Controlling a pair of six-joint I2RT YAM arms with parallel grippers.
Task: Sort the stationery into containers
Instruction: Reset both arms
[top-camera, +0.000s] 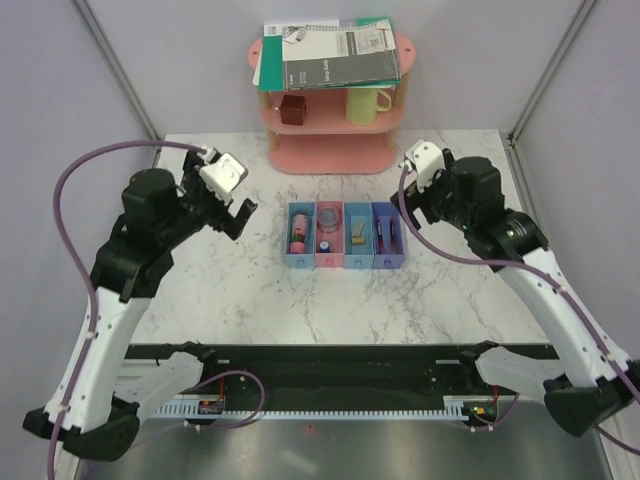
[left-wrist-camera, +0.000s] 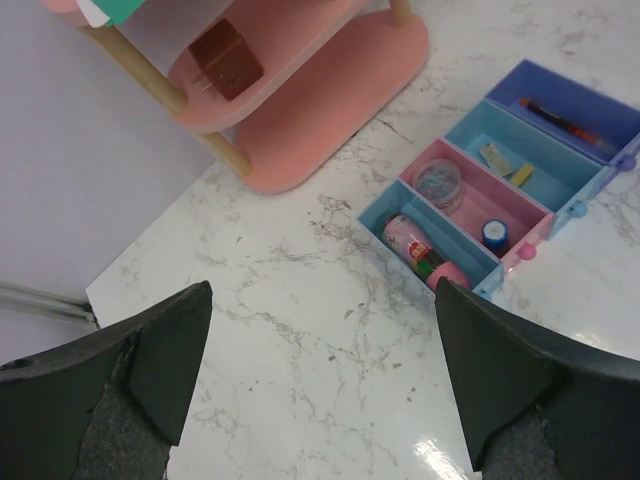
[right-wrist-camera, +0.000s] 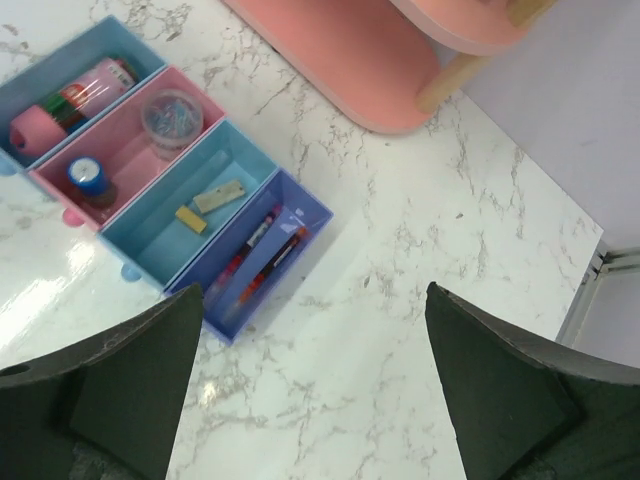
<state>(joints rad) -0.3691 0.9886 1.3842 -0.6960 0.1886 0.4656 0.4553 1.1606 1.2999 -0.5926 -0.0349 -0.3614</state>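
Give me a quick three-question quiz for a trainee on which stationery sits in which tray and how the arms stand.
1. True or false: the two red pens lie in the violet-blue tray.
2. Which shares the pink tray with the blue-capped tube? A) a stapler B) the round clear tub C) the two red pens
3. Fill in: the left arm's fingers and the right arm's fingers stand ___, holding nothing.
Key: 1 true; 2 B; 3 open.
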